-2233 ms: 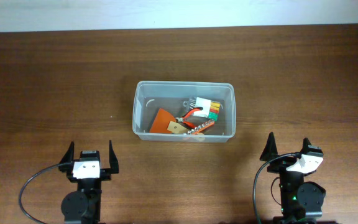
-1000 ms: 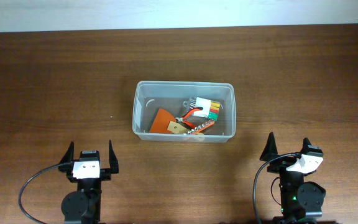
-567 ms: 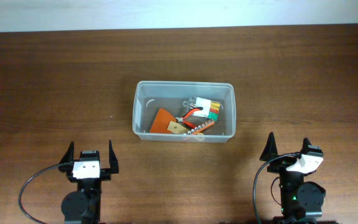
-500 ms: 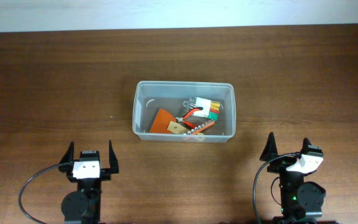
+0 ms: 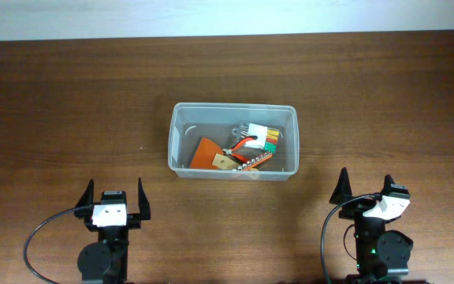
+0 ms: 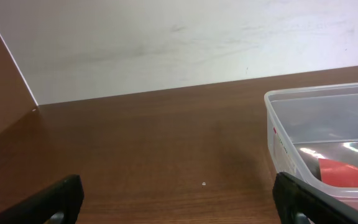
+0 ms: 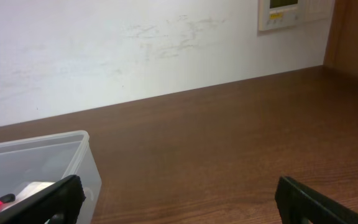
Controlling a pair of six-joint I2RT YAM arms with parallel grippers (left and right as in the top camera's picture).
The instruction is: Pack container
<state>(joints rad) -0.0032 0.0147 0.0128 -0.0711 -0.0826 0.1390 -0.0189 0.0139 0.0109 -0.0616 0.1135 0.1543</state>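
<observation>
- A dark brown wooden table [image 5: 53, 102] is seen from above, with a white wall running along its far edge.
- The container [image 5: 232, 106], a clear plastic rectangular tub with rounded corners, sits about midway between the left and right edges and a little nearer the far edge than the near one. Its long sides run parallel to the far edge. It is open at the top.
- Inside the tub, toward its near side, lies a flat orange piece [image 5: 206, 152].
- Beside that is a white holder with coloured stripes [image 5: 262, 136], toward the tub's right end.
- A red-handled tool [image 5: 243, 144] lies between the two; its exact kind is too small to tell.
- The left gripper [image 5: 114, 189] sits by the near edge, left of centre, well apart from the tub. Its two fingers are spread wide and hold nothing.
- In the left wrist view, the left gripper [image 6: 179, 202] shows only two dark fingertips at the lower corners, with bare table between them. The tub's left end [image 6: 278, 124] appears at the right side.
- The right gripper [image 5: 365, 185] sits by the near edge, right of centre, also well apart from the tub. Its fingers are spread wide and empty.
- In the right wrist view, the right gripper [image 7: 182, 202] again shows dark fingertips at the lower corners. The tub's right end [image 7: 82, 155] appears at the left.
- A pale wall panel [image 7: 284, 12] is mounted on the wall.
</observation>
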